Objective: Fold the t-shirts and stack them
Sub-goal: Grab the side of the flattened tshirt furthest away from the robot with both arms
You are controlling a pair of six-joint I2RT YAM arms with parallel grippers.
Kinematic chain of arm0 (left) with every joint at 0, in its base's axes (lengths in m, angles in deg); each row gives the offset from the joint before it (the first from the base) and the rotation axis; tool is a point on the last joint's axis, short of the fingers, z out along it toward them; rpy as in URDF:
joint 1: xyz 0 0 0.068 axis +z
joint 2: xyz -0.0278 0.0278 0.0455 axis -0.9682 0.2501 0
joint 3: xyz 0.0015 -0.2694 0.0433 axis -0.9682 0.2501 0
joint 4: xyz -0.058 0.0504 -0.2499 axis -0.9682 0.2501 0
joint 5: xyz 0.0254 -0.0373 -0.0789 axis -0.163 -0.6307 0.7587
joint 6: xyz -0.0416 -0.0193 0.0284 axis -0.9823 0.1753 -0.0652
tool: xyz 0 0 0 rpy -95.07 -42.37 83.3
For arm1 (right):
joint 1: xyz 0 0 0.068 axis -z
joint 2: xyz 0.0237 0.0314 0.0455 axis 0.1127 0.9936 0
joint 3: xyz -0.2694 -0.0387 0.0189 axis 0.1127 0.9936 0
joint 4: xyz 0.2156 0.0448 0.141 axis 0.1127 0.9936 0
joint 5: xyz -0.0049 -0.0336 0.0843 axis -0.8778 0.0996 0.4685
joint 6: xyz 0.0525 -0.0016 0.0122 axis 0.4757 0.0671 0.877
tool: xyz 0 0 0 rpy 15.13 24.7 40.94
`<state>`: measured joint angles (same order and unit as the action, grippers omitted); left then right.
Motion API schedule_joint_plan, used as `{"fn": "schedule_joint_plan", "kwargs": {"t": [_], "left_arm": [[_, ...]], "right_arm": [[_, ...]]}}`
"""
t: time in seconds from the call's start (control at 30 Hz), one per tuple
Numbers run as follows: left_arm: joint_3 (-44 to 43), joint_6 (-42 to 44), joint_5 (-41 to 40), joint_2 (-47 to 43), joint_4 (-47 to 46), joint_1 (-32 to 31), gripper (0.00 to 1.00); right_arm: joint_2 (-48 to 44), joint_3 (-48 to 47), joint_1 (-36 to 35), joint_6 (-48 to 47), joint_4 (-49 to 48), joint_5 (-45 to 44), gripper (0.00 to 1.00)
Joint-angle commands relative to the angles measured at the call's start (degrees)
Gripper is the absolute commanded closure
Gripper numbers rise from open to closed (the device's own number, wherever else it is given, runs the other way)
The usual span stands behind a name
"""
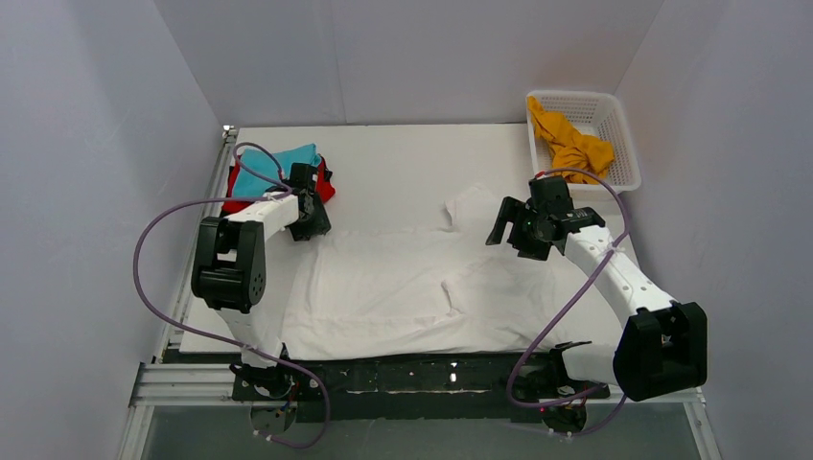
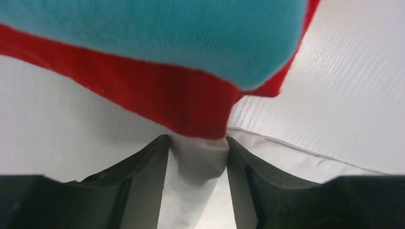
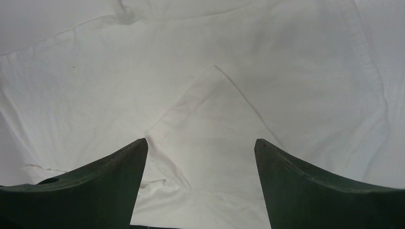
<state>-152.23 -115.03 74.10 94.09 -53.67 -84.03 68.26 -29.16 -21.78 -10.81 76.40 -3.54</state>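
Note:
A large white t-shirt lies spread across the table's near half, with a sleeve folded up at the middle. At its far left corner my left gripper is closing on a bunched fold of the white t-shirt, right beside the stack of a teal t-shirt on a red t-shirt. My right gripper hovers open over the shirt's right part, nothing between its fingers. An orange-yellow t-shirt lies crumpled in the basket.
A white lattice basket stands at the back right corner. Grey walls enclose the table on three sides. A metal rail runs along the left edge, and purple cables loop from both arms.

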Motion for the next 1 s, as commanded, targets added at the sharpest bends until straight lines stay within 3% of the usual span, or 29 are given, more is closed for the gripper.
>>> {"fn": "schedule_joint_plan", "kwargs": {"t": [0.0,0.13,0.77,0.97], "left_arm": [[3.3,-1.9,-1.3,-4.0,1.7,0.1,0.58],[5.0,-3.0,-2.1,-4.7,2.1,0.1,0.62],[1.0,1.1,-6.9,-4.9,4.6,1.0,0.60],[1.4,-0.5,-6.1,-4.7,4.8,1.2,0.73]], "right_arm": [[0.7,-0.1,0.4,0.0,-1.4,-0.3,0.10],[0.9,-0.6,0.5,-0.1,-1.3,-0.3,0.10],[0.4,-0.8,0.5,-0.4,-0.1,-1.7,0.11],[0.6,-0.9,0.5,-0.2,-0.4,-2.0,0.11]]}}
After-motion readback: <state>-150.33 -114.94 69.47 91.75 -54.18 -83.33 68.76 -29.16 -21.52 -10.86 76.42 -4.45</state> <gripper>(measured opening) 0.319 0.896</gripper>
